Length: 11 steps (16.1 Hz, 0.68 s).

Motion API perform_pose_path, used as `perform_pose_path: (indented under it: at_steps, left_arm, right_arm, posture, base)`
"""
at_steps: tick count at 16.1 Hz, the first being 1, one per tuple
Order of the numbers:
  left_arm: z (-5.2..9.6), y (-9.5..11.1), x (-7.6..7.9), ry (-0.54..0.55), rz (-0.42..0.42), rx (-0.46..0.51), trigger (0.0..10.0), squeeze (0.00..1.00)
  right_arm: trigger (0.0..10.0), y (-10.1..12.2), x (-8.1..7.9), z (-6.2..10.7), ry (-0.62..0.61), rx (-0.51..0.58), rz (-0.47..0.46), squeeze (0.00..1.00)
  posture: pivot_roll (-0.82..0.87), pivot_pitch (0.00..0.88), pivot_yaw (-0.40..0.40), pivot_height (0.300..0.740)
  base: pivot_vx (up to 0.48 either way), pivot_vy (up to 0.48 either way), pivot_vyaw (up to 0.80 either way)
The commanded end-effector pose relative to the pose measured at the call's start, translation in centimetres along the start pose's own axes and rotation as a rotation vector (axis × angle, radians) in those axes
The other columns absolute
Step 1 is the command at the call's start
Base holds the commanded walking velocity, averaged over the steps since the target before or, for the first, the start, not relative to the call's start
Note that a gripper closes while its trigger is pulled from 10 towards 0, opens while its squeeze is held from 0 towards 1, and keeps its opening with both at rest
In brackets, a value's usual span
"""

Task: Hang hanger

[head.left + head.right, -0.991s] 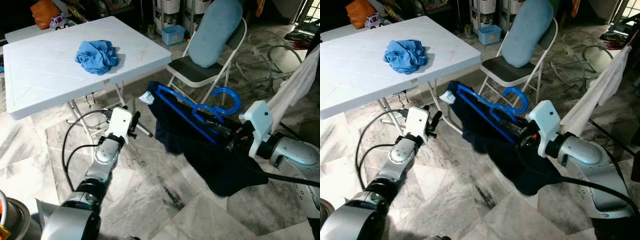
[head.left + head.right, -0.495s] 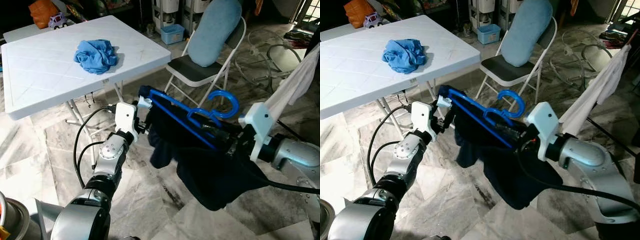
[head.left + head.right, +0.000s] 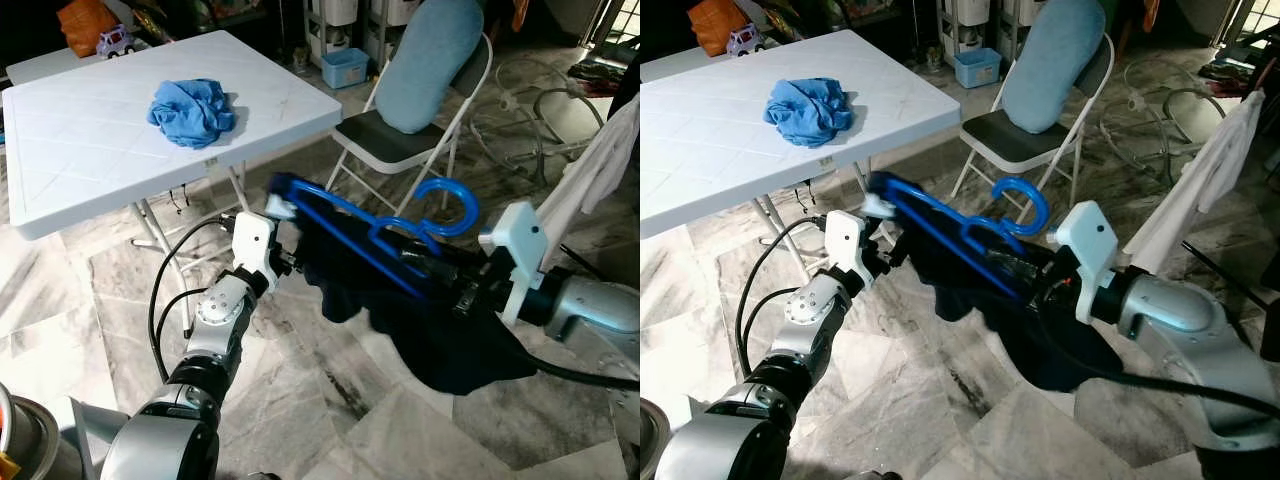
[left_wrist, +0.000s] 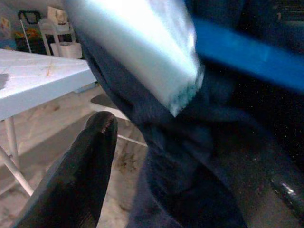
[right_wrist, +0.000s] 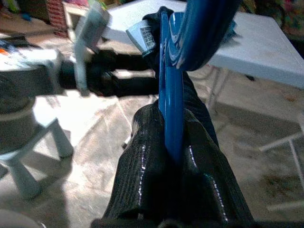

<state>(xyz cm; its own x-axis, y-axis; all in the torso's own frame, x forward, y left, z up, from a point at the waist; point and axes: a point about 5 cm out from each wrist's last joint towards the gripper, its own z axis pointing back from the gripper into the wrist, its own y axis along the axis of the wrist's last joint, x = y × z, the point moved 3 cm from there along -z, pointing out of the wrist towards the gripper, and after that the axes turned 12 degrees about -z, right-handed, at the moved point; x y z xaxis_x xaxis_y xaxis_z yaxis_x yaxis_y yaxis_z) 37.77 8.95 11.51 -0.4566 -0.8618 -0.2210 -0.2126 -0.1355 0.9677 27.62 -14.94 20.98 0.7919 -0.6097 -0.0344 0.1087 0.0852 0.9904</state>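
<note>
The right gripper point(image 5: 173, 142) is clamped on the bar of a blue hanger point(image 3: 380, 225), its two black fingers pressed against either side of the plastic, and holds it in the air above the marble floor point(image 3: 300, 400), between the white folding table point(image 3: 90, 150) and the robot's right arm. A dark navy garment point(image 3: 440, 340) is draped over the hanger and hangs down from it toward the floor; the hook curls upward near the right wrist, in front of a folding chair point(image 3: 400, 140) that carries a light blue cushion point(image 3: 435, 60). The left gripper point(image 3: 285, 235) reaches the far end of the hanger, where a white tag shows, and its fingers point(image 4: 80, 175) stand spread with the dark cloth between them; whether they actually grip it cannot be told. A crumpled blue cloth point(image 3: 192, 110) lies on the tabletop, nearer its front edge. A white garment point(image 3: 600, 170) hangs at the right edge of the scene.
</note>
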Motion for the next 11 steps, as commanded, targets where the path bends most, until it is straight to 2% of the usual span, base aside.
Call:
perform_pose_path:
  at_steps: [1,2,3,4,6,11]
  left_arm:
    - [-0.2,-0.1,0.1,-0.020,0.001,-0.010,10.0,0.00]
    - [-0.3,0.0,0.2,-0.027,0.009,-0.006,10.0,0.00]
    - [-0.4,0.1,0.4,-0.035,0.009,-0.003,2.2,0.00]
    - [-0.5,0.1,0.5,-0.040,0.012,-0.002,0.0,0.00]
    - [-0.4,0.1,0.4,-0.044,0.017,-0.003,0.0,0.00]
    - [0.0,-0.4,-0.1,-0.033,0.021,-0.022,0.0,0.00]
  right_arm:
    - [10.0,1.2,-0.9,0.7,0.043,0.031,0.024,0.00]
    - [10.0,1.2,-1.2,0.8,0.056,0.027,0.015,0.00]
    - [10.0,1.2,-1.7,1.1,0.075,0.026,0.000,0.00]
    - [10.0,1.2,-1.9,1.3,0.084,0.019,-0.007,0.00]
    - [10.0,0.7,-1.8,2.1,0.065,-0.011,-0.011,0.00]
    - [10.0,0.8,-1.6,2.8,0.049,-0.025,-0.011,0.00]
  posture:
    - [-0.21,0.047,0.058,0.740]
    - [-0.22,0.048,0.059,0.740]
    - [-0.23,0.050,0.064,0.740]
    - [-0.23,0.050,0.064,0.740]
    - [-0.24,0.049,0.070,0.740]
    - [-0.23,0.047,0.068,0.740]
  base:
    - [0.000,0.000,0.00]
    - [0.000,0.000,0.00]
    - [0.000,0.000,0.00]
    - [0.000,0.000,0.00]
    - [0.000,0.000,0.00]
    - [0.000,0.000,0.00]
